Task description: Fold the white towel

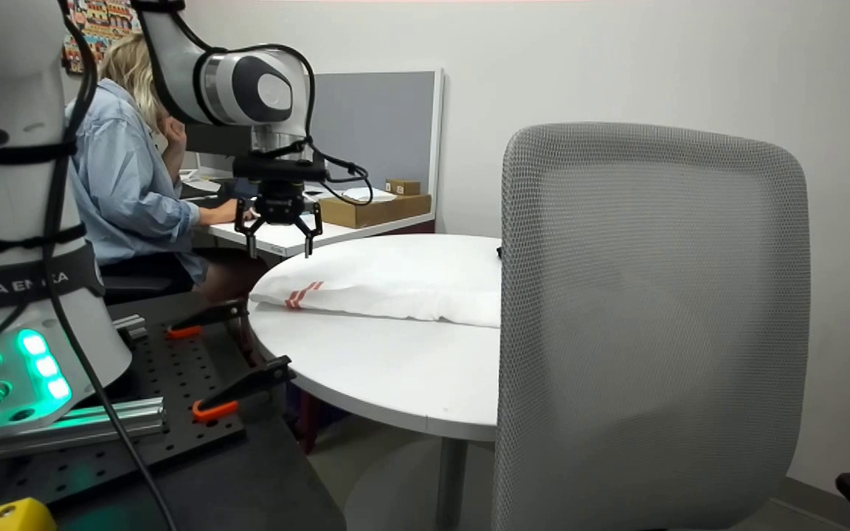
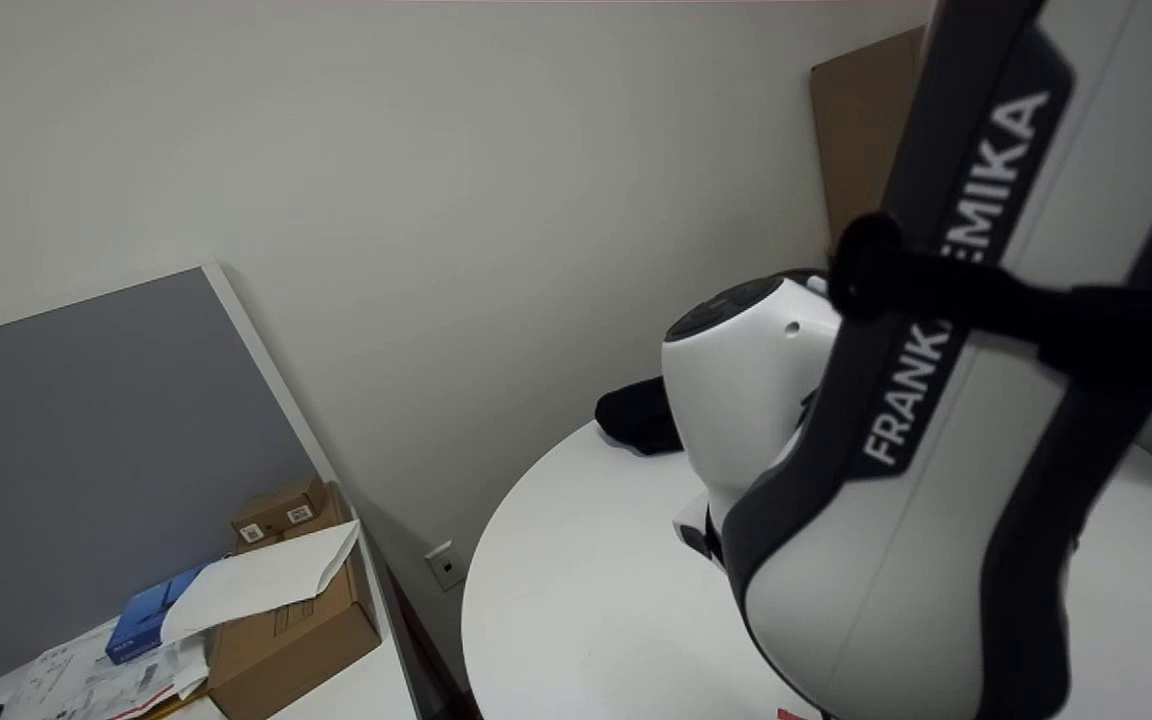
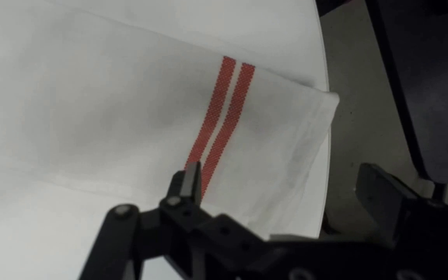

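Observation:
The white towel (image 1: 388,284) lies in a long strip on the round table, with two red stripes near one end. In an exterior view its far right part is hidden behind a chair. In the wrist view the towel (image 3: 123,101) shows a striped end with one corner slightly past the table's edge. In an exterior view only a bit of red stripe (image 2: 788,714) shows at the bottom edge. My gripper (image 1: 280,252) is open and empty, above the table's edge by the striped end. In the wrist view the gripper (image 3: 280,171) has one finger over the stripes, the other beyond the edge.
The round white tabletop (image 1: 373,361) carries a black object (image 2: 639,416) at its far side. A grey mesh chair (image 1: 654,317) stands against it. Black clamps with orange tips (image 1: 244,387) sit near the robot base. A person (image 1: 126,169) sits at a desk with cardboard boxes (image 1: 377,212).

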You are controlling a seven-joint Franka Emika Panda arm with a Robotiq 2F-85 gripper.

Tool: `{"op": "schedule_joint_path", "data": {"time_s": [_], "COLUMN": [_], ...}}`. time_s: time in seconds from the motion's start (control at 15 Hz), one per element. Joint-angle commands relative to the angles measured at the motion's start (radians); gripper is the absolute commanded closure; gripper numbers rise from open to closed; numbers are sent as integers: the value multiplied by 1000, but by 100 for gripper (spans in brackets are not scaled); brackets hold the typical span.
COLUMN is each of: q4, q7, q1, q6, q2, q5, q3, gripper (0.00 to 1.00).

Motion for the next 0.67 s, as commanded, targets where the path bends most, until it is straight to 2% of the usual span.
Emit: {"op": "schedule_joint_path", "data": {"time_s": [0.0,0.27,0.33,0.53,0.6], "q4": [1,1,0,1,1], "q7": [3,112,148,245,274], "q1": [-8,-1,31,58,68], "q6": [61,113,131,172,184], "q2": [77,160,174,206,213], "q5": [-22,-237,-296,-445,-486], "q3": [51,34,1,-40,-52], "gripper": [0,0,0,0,25]}}
